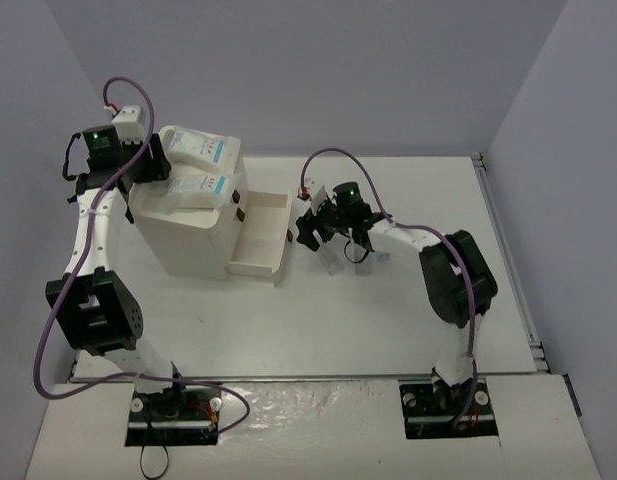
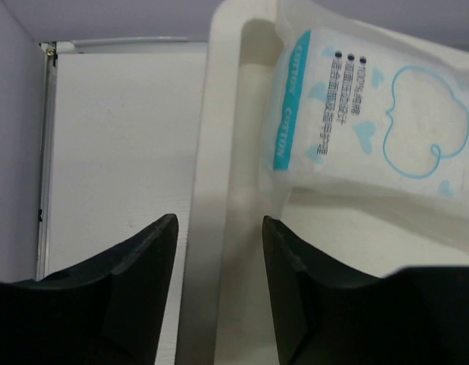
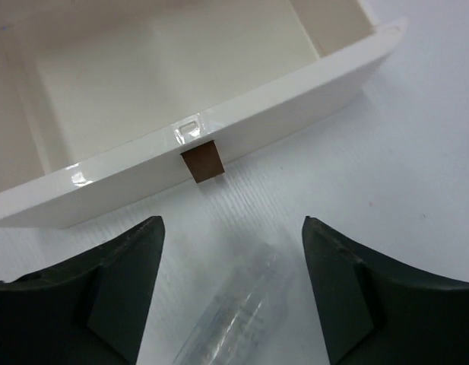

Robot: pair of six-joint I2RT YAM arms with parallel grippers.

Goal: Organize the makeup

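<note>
We see the left pincer (image 2: 219,220) in matte black. Just ahead and to its right lies a white packet (image 2: 371,122) with a teal-blue strip, pale blue hearts and a teal outline, on the cream-white box (image 2: 219,99). The right pincer (image 3: 232,222) is black too. Between its fingers is a clear tube (image 3: 234,308) on the white bench (image 3: 394,175), and ahead is a glossy white drawer (image 3: 295,91) with a brown knob (image 3: 201,162).

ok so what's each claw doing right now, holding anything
Left claw: open, empty, over the box rim beside a packet.
Right claw: open, empty, over a clear tube.
</note>
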